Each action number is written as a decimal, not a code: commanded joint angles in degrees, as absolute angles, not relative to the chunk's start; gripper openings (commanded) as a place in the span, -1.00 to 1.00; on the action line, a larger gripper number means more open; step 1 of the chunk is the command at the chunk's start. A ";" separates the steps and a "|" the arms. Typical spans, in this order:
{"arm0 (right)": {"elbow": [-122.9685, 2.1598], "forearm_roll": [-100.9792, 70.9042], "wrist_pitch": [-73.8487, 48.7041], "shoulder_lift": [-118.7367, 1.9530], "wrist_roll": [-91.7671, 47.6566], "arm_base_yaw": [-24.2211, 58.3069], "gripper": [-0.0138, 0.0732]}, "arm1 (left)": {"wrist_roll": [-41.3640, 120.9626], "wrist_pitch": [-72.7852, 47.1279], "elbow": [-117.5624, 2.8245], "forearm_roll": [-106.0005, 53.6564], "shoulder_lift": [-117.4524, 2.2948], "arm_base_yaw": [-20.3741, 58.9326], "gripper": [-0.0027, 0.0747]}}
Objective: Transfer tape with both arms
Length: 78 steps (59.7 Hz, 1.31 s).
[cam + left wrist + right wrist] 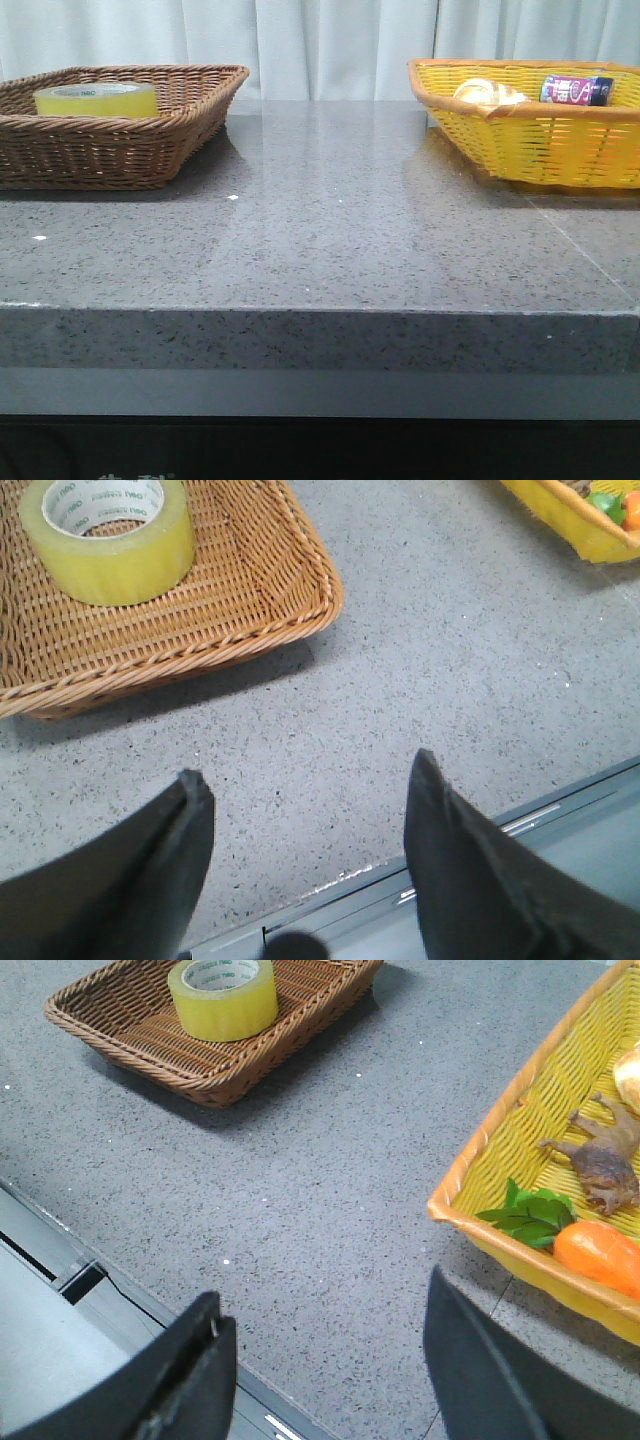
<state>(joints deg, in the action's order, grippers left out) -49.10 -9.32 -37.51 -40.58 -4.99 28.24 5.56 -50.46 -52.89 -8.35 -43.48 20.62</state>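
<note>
From the front, a grey speckled table (330, 230) fills the middle. A brown basket (110, 150) sits at the far left, and the tape (96, 98) lies flat inside it, peeking over the rim. A yellow basket (540, 140) sits at the far right. A small purple can (576, 90) lies in it, next to a pale round thing that is hard to make out. No arm shows in this view.

In the left wrist view, the left gripper (310, 810) hangs over the near edge of the table with its two black fingers (140, 870) spread wide and nothing between them. The tape (110, 535) sits in the brown basket (230, 600), well apart from the fingers. A corner of the yellow basket (570, 525) shows too.

In the right wrist view, the right gripper (325, 1360) is also wide and holds nothing, above the near table edge. Just beside it is the yellow basket (500, 1160), with an orange carrot (600, 1255) with green leaves (530, 1215) and a small brown toy animal (600, 1160) inside. Far across the table, the tape (223, 995) rests in the brown basket (200, 1060).
</note>
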 commanded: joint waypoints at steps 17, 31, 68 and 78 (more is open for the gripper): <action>-50.52 -9.82 -33.13 -40.58 -4.97 27.94 -0.66 | 5.41 -43.63 -54.34 -9.55 -43.30 21.02 -0.82; -50.52 -9.82 -33.22 -40.58 -4.97 27.94 -0.84 | 5.41 -42.05 -54.34 -9.53 -43.30 21.02 -0.98; -50.52 -9.82 -33.24 -40.58 -4.97 27.94 -0.84 | 5.51 -32.38 -44.27 -6.90 -33.58 13.27 -0.98; -50.52 -9.82 -33.24 -40.58 -4.97 27.94 -0.84 | 5.51 -19.80 -30.39 -5.57 -24.42 8.18 -0.98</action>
<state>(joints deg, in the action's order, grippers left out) -49.10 -9.37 -37.51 -40.58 -4.99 28.24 5.58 -29.65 -34.68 -5.72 -28.02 9.92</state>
